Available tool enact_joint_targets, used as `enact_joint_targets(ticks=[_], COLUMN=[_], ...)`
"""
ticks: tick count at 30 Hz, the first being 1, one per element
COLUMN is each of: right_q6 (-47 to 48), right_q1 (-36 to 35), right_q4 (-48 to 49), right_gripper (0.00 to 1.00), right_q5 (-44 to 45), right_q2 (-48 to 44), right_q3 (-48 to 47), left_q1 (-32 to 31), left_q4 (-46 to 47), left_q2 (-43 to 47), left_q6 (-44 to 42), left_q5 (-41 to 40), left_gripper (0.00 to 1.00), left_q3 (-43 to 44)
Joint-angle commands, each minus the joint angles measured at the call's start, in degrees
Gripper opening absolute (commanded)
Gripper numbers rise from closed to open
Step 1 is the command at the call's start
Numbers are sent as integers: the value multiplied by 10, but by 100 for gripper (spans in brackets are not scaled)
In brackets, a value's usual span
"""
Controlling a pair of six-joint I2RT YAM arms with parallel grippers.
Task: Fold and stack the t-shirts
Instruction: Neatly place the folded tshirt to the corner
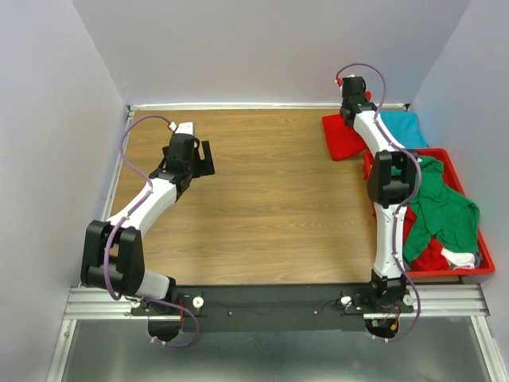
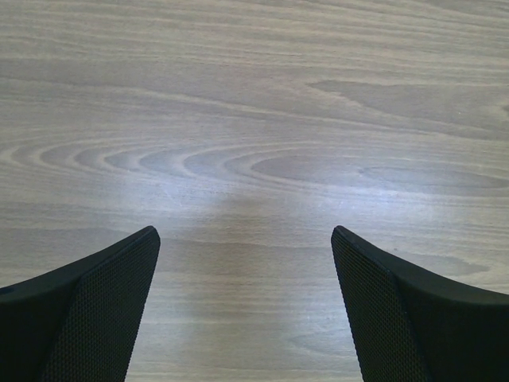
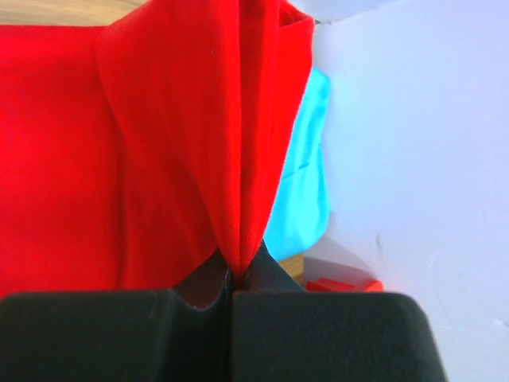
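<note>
T-shirts in tray, far right

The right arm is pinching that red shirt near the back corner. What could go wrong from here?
1. The right gripper holds only a thin bunched fold of the red t-shirt; it could slip out when pulled.
2. The teal t-shirt lies right beside it and might get dragged along.
3. The left gripper hangs open over bare table, far off, so the shirt may crumple rather than spread flat.

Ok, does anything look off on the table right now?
Nothing spilled or damaged. The red t-shirt in the far right corner is bunched into a raised crease where the right fingers pinch it, not flat. The green t-shirt lies crumpled, unfolded, in the tray.
</note>
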State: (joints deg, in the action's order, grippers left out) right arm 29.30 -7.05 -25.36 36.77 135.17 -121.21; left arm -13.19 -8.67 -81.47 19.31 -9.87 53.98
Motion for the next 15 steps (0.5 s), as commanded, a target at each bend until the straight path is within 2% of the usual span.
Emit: enact_joint_targets(ticks=[1,15], right_q6=[30,60], right_q1=[11,36], right_q4=[7,17], right_gripper=[1,1], right_q5=[36,31], right_q2=[22,24], right_q3=[-39,-78], left_q1=[4,4], left_q4=[8,10], left_q2=[-2,-16], left_q6=[1,-2], left_q5=[-23,-11], left_gripper=[98,98], left_q3=[10,11])
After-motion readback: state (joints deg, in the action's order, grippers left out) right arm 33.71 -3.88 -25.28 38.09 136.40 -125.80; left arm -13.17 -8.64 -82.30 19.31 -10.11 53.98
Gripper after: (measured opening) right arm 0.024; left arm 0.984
